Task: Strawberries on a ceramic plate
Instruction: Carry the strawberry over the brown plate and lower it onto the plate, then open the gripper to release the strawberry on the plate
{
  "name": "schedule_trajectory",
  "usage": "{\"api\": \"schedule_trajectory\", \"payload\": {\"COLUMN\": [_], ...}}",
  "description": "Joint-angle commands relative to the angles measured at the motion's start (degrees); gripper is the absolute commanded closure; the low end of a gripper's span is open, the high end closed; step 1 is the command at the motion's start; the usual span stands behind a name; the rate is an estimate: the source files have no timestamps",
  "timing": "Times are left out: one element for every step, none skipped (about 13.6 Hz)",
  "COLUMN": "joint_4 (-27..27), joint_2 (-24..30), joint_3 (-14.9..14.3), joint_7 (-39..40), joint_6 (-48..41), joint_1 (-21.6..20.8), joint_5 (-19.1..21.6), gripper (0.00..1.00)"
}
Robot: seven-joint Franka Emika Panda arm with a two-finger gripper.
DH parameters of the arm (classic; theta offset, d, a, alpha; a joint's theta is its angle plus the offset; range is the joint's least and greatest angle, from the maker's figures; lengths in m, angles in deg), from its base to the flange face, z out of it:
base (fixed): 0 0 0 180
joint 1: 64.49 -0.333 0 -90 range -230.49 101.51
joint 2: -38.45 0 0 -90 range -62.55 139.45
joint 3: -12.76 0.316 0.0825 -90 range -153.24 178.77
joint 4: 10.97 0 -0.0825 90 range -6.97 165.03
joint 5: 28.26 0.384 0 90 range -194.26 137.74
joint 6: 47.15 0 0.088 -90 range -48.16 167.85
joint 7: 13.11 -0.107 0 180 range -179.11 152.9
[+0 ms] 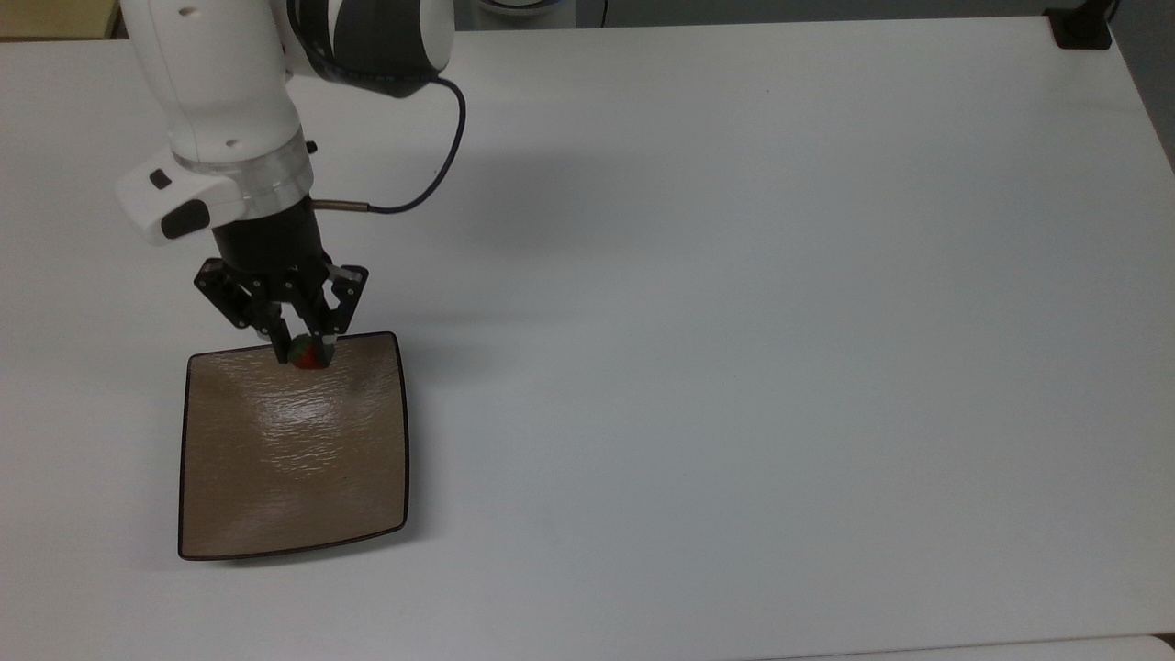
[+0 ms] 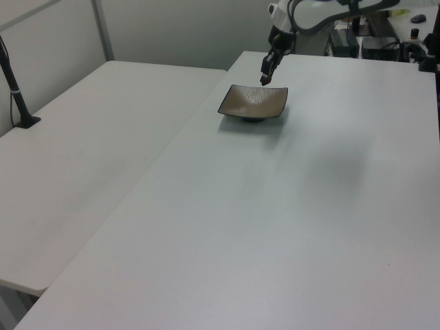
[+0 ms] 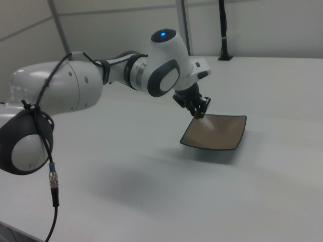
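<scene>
A small red strawberry [image 1: 308,354] with a green cap is pinched in my gripper [image 1: 306,352], which is shut on it. It hangs above the top edge of the square tan-brown ceramic plate [image 1: 294,459], which lies on the white table in the top view's lower left. In the left view the gripper [image 2: 265,80] hovers just over the far side of the plate [image 2: 253,103]. In the right view the gripper [image 3: 200,116] sits over the far left corner of the plate [image 3: 217,132], clear of its surface.
A black cable [image 1: 431,165] loops from the wrist. A black post base [image 1: 1081,28] stands at the top view's upper right corner. In the left view a second white table [image 2: 82,151] adjoins on the left, with a black stand [image 2: 17,96].
</scene>
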Motion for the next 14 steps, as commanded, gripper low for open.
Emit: {"api": "schedule_trajectory", "payload": {"joint_4": [-1.3, -1.1, -0.9, -0.6, -0.1, 0.3, 1.4, 1.9, 2.7, 3.3, 3.4, 3.4, 3.4, 3.4], "joint_2": [-2.9, -3.6, -4.4, -4.9, -5.3, -5.5, -5.8, -5.9, -5.9, -5.9, -6.1, -6.5, -6.6, -6.7], "joint_3": [0.3, 0.3, 0.3, 0.3, 0.3, 0.3, 0.3, 0.3, 0.3, 0.3, 0.3, 0.3, 0.3, 0.4], "joint_7": [1.9, 1.9, 1.6, 1.7, 1.7, 1.8, 1.8, 1.8, 1.9, 2.0, 2.3, 2.4, 2.4, 2.3], "joint_6": [5.2, 7.7, 10.3, 12.1, 13.9, 16.1, 19.2, 21.0, 22.6, 23.9, 24.2, 24.2, 24.2, 24.2], "joint_1": [0.5, 0.5, 0.4, 0.3, 0.2, 0.2, 0.0, 0.0, -0.1, -0.1, -0.2, -0.2, -0.2, -0.2], "joint_5": [0.7, 0.7, 0.9, 0.8, 0.8, 0.8, 0.8, 0.8, 0.7, 0.5, 0.4, 0.4, 0.4, 0.5], "gripper": [0.73, 0.73, 0.70, 0.70, 0.70, 0.70, 0.70, 0.69, 0.67, 0.65, 0.63, 0.59, 0.46, 0.34]}}
